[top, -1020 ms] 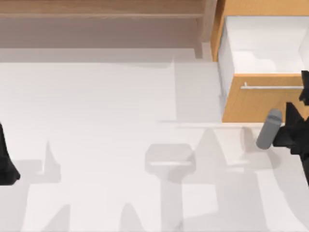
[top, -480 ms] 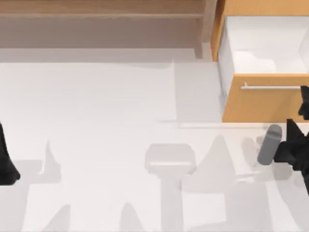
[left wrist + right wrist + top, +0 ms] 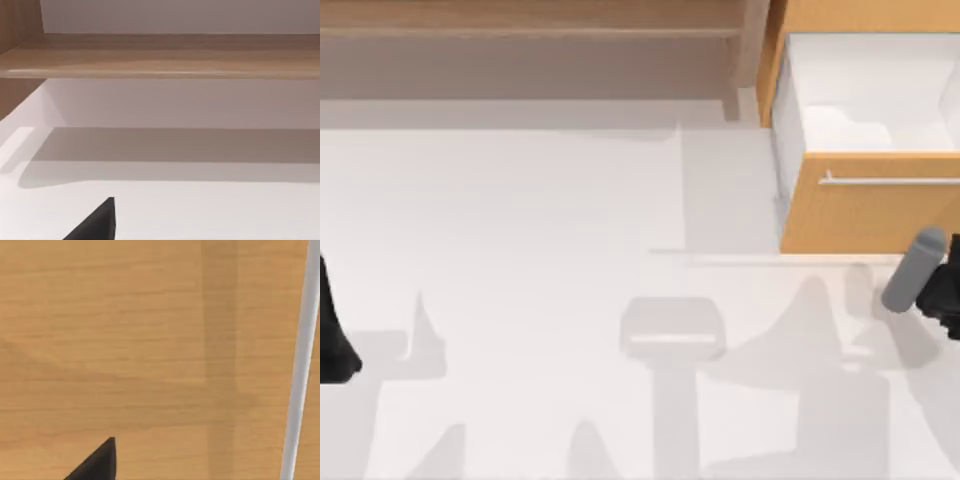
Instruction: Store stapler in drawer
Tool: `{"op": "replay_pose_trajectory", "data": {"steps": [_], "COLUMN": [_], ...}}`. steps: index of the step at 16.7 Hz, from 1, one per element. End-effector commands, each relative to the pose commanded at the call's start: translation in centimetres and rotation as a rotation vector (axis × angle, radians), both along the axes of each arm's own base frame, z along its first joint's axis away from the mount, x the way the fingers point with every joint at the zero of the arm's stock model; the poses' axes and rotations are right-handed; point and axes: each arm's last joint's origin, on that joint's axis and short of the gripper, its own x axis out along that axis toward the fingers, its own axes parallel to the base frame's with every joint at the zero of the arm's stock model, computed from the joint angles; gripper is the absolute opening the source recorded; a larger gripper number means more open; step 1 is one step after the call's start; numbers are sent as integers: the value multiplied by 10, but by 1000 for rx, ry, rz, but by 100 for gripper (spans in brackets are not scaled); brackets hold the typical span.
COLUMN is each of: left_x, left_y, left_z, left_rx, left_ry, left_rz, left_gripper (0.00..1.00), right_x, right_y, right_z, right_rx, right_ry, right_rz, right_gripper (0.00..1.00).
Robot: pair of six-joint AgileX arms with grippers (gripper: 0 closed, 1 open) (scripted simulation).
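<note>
Drawer [image 3: 865, 205] stands pulled open at the table's right rear: a wide box with a smooth white inside, a tan wood-grain front and a thin silver bar handle [image 3: 890, 181] running across it. The stapler [image 3: 912, 271], a plain grey rounded cylinder shape, is tilted just in front of the drawer front, held at the tip of the right gripper [image 3: 942, 290] near the table's right edge; whether its fingers are clamped on it I cannot tell. The right wrist view looks straight at the grained front, with the handle [image 3: 300, 365] beside it. A brown wooden shelf [image 3: 530, 20] spans the rear left. The left arm [image 3: 332, 335] is parked at the left edge over the white table [image 3: 520, 220].
</note>
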Motion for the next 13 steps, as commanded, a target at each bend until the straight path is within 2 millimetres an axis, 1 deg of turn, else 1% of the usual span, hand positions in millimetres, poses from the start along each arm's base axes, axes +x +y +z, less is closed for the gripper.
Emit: {"op": "replay_pose_trajectory", "data": {"steps": [3,6,10,13], "left_x": [0,0,0,0], "left_y": [0,0,0,0], "left_z": [0,0,0,0], "left_rx": [0,0,0,0], "left_ry": [0,0,0,0], "left_rz": [0,0,0,0], "left_gripper": [100,100,100,100], "right_x": [10,21,35,47], "right_y": [-24,-54,-96,-122], "right_z": [10,16,24,38], "right_rx": [121,259,461,640], "right_ry": [20,82,230,361], "right_rz": [-183,-389,-664,-842], "right_gripper": [100,100,100,100]}}
